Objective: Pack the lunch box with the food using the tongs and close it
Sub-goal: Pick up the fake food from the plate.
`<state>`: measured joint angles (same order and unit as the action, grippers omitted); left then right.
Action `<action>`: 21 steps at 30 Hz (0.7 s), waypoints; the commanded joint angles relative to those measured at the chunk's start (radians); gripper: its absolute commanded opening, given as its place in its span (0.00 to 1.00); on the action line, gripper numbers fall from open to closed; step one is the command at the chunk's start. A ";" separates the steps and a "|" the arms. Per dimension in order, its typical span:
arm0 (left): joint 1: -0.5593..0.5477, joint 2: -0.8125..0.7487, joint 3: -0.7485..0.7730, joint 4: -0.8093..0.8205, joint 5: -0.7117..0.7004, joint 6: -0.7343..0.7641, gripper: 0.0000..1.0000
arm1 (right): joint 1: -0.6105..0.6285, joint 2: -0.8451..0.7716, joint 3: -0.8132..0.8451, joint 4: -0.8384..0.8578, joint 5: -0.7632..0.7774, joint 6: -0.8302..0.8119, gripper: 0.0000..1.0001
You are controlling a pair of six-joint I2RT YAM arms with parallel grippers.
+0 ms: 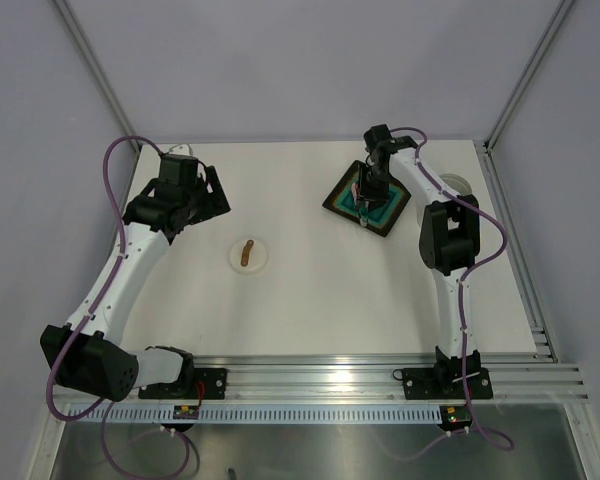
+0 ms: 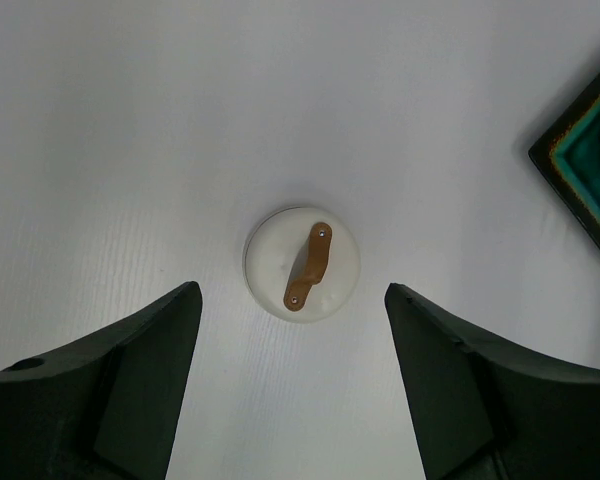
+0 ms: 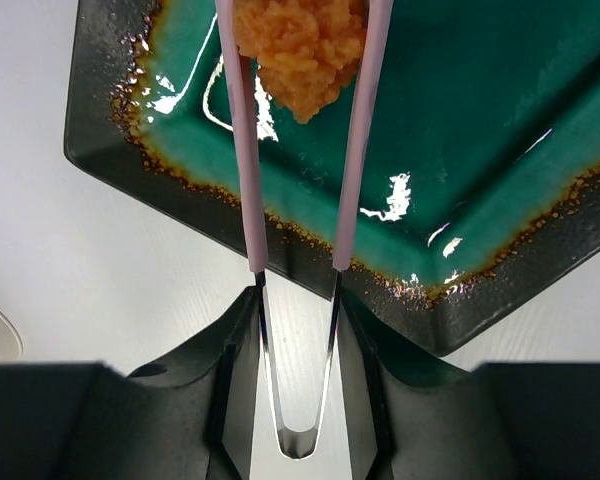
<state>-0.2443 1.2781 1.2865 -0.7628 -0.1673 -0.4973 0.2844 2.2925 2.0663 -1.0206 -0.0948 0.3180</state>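
The right gripper [image 3: 298, 296] hangs over the black tray [image 1: 342, 193] with the teal centre, right of the middle of the table [image 1: 310, 300]. Its fingers [image 3: 230, 380] are drawn in narrow and clamp the pale pink tongs [image 3: 242, 150] near their joined end, one finger pressing on each arm. The bend of the tongs sits back between the fingers, and the two thin arms reach out over the tray. Between them, out near their tips, lies an orange piece of food [image 3: 300, 50] with a rough crumbly surface. Both arms seem to touch its sides, but I cannot tell whether it is off the glaze or resting on it.

The lunch box [image 1: 460, 184] stands just right of the tray. It is largely hidden behind the right arm, so only part of its white round rim shows.

The left gripper [image 2: 291, 291] is well apart from all that, on the left side of the table. Its fingers [image 2: 130, 390] are spread wide and hold nothing. The round white lid [image 2: 302, 262] lies flat on the table below it, in the gap between the two fingers from the wrist view, touched by neither. Its brown stick handle [image 2: 308, 267] runs slantwise across the top. From above, the lid sits a little nearer and to the right of that gripper, about a third of the way across the table from the left.
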 commanded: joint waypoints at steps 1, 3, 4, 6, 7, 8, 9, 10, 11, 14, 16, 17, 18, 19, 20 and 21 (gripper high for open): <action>0.008 -0.014 0.013 0.025 -0.020 0.006 0.78 | 0.006 -0.054 0.006 -0.009 0.018 0.001 0.19; 0.010 -0.013 0.010 0.028 -0.017 0.006 0.78 | 0.006 -0.080 -0.017 -0.007 0.023 0.000 0.09; 0.008 -0.013 0.010 0.030 -0.012 0.003 0.78 | 0.006 -0.108 -0.024 -0.006 0.024 -0.002 0.06; 0.010 -0.010 0.010 0.033 -0.008 0.003 0.78 | 0.006 -0.142 -0.049 -0.003 0.032 -0.005 0.01; 0.008 -0.010 0.011 0.033 -0.005 0.002 0.78 | 0.006 -0.177 -0.060 -0.001 0.035 -0.007 0.00; 0.010 -0.010 0.014 0.033 -0.003 0.002 0.78 | 0.006 -0.192 -0.077 -0.003 0.043 -0.008 0.00; 0.010 -0.010 0.014 0.033 -0.001 0.003 0.78 | 0.007 -0.211 -0.086 -0.001 0.047 -0.010 0.00; 0.010 -0.011 0.016 0.033 0.000 0.002 0.78 | 0.007 -0.249 -0.095 -0.003 0.052 -0.011 0.00; 0.008 -0.011 0.014 0.036 0.000 0.002 0.78 | 0.006 -0.264 -0.110 -0.004 0.062 -0.013 0.00; 0.010 -0.010 0.017 0.034 -0.001 0.006 0.78 | 0.006 -0.332 -0.138 -0.010 0.084 -0.019 0.00; 0.008 -0.010 0.016 0.036 0.000 0.006 0.78 | 0.006 -0.373 -0.147 -0.013 0.089 -0.017 0.00; 0.010 -0.006 0.016 0.036 0.000 0.006 0.78 | 0.006 -0.384 -0.150 -0.022 0.089 -0.019 0.00; 0.008 -0.006 0.016 0.036 0.003 0.008 0.78 | 0.007 -0.405 -0.149 -0.029 0.118 -0.020 0.00; 0.010 -0.006 0.016 0.039 0.003 0.006 0.78 | 0.006 -0.418 -0.149 -0.033 0.128 -0.020 0.00; 0.010 -0.006 0.014 0.037 0.003 0.008 0.78 | 0.004 -0.430 -0.149 -0.042 0.147 -0.019 0.00; 0.008 -0.005 0.014 0.039 0.003 0.006 0.78 | -0.007 -0.442 -0.150 -0.047 0.153 -0.019 0.00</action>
<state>-0.2417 1.2781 1.2865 -0.7616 -0.1677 -0.4973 0.2836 1.9190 1.9213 -1.0462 -0.0059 0.3099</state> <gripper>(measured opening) 0.780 0.392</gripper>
